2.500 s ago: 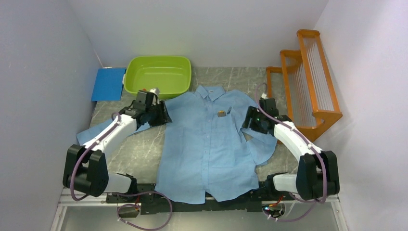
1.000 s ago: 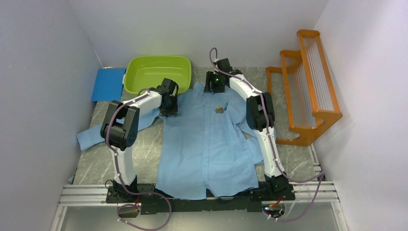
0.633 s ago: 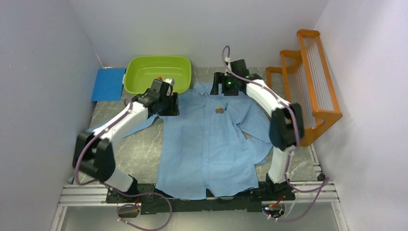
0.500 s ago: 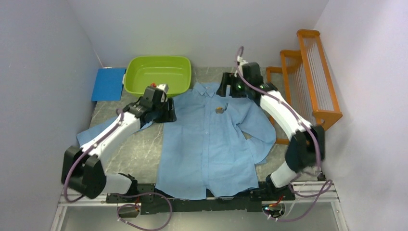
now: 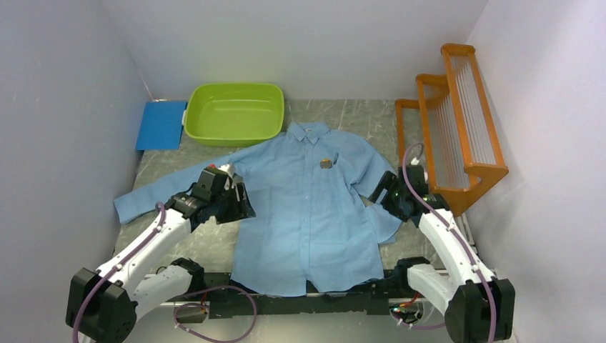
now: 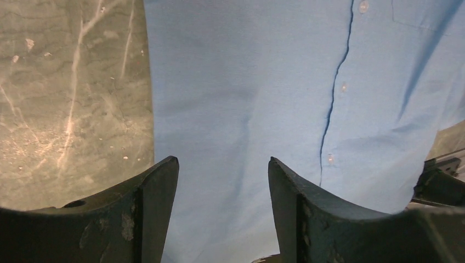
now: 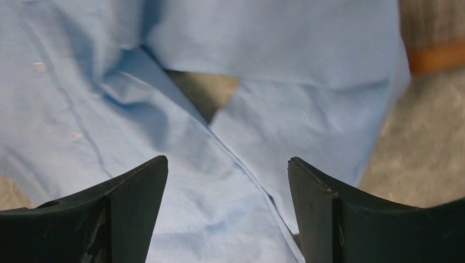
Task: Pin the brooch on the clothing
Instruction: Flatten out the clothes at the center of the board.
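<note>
The shirt (image 5: pixel 307 221) lay spread on the worktop (image 5: pixel 350 114), with the brooch (image 5: pixel 326 163) on its chest. The left hand (image 6: pixel 222 164) and right hand (image 7: pixel 227 161) hung above the cloth, fingers apart and empty. The pinning looked done; the next move probably called for closing the right hand on the folded sleeve.

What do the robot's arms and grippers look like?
The left arm and right arm are white tubes joined by chunky black joints, with a thin purple cable looping along each. The left gripper and right gripper each end in two dark, scuffed, wedge-shaped fingers.
</note>
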{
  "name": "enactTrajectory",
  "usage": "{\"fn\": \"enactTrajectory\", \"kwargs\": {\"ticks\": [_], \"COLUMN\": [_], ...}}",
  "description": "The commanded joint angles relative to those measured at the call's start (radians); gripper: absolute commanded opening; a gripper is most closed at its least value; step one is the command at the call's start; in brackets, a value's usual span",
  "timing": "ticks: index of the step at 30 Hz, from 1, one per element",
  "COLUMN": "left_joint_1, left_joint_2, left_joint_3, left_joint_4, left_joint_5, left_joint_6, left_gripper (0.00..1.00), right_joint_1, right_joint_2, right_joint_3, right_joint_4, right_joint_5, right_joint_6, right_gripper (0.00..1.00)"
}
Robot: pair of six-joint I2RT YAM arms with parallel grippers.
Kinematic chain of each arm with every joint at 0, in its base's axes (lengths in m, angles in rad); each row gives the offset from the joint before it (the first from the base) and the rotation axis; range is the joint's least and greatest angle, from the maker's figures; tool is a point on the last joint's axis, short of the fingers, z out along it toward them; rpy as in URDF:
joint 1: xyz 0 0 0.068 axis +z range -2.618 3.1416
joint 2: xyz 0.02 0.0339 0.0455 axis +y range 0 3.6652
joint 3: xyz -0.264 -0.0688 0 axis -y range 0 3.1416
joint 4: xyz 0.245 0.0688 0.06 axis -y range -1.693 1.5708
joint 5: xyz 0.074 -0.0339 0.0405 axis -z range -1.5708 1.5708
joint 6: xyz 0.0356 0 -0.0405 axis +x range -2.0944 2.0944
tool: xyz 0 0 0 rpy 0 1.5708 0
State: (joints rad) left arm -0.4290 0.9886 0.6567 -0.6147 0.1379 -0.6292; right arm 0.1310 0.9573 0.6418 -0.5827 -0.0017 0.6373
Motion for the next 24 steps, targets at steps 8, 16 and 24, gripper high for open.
{"fn": "enactTrajectory", "kwargs": {"ticks": [8,16,24], "left_joint_1": [0.001,0.001,0.001], "left_joint_2": [0.044,0.071,0.080], "left_joint_3": [0.024,0.044,0.028], "left_joint_4": [0.053,0.069,0.085], "left_joint_5": [0.042,0.038,0.054], "left_joint_6": [-0.034,-0.027,-0.025], "left_gripper": [0.66,0.65,0.65], "right_joint_1": [-0.019,-0.019,-0.017], "right_joint_2": [0.133,0.173,0.022], "right_joint_3": [-0.155,-0.173,-0.090], "right_joint_4": [-0.066,-0.031,-0.164], "right_joint_5": [0.054,0.085,0.175], "right_joint_6": [0.200,0.186,0.228], "right_gripper": [0.82,0.24,0.03]}}
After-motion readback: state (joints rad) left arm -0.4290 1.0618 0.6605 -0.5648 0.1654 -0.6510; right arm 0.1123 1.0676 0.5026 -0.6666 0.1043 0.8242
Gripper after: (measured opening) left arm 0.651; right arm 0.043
